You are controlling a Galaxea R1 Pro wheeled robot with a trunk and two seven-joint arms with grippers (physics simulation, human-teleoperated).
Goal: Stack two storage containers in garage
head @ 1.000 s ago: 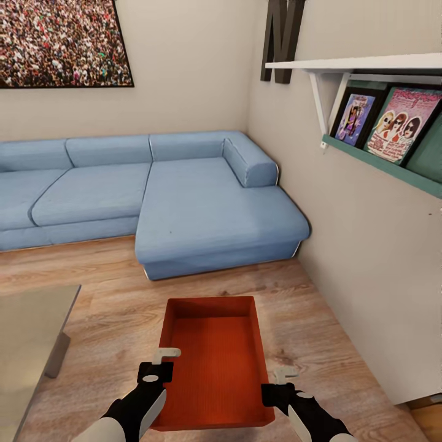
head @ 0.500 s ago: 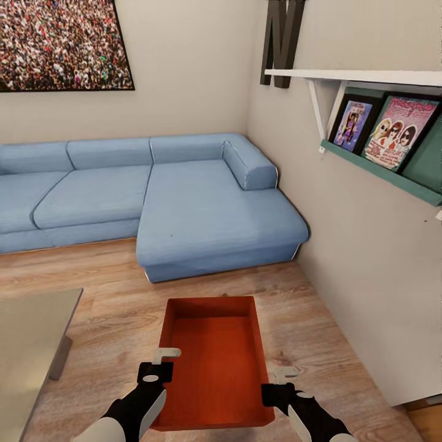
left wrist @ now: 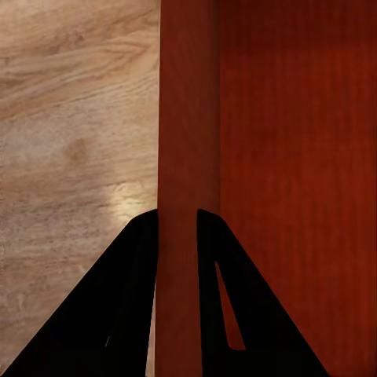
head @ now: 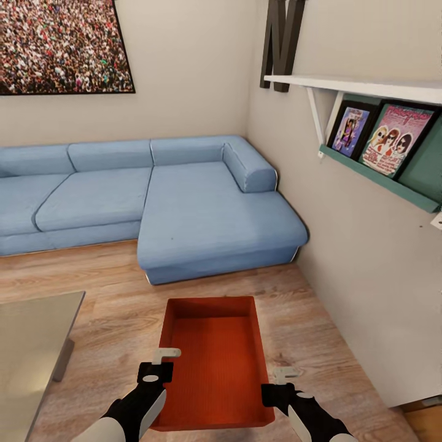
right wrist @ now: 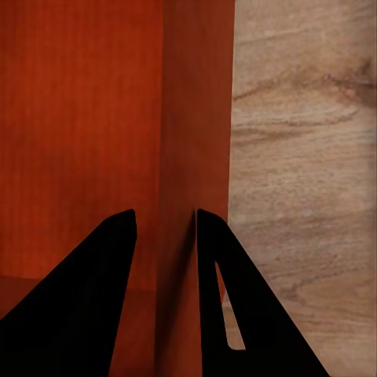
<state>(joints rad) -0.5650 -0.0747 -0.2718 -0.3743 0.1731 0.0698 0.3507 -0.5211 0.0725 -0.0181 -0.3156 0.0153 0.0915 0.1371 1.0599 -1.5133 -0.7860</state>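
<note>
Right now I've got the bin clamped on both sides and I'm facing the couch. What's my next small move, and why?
Probably turn the base away from the sofa and head out, arms kept level. The left gripper and right gripper each straddle a side wall of the orange bin, which is held over the wood floor. This is the living room, with no concrete garage floor in sight.

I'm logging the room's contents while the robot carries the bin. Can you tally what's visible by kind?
Orange-red storage container: 1
Blue sectional sofa: 1
Glass-topped table: 1
Crowd picture on the wall: 1
Framed pictures on the green ledge: 2
White shelf: 1
Grippers holding the container, left gripper and right gripper: 2
Total: 9
</note>
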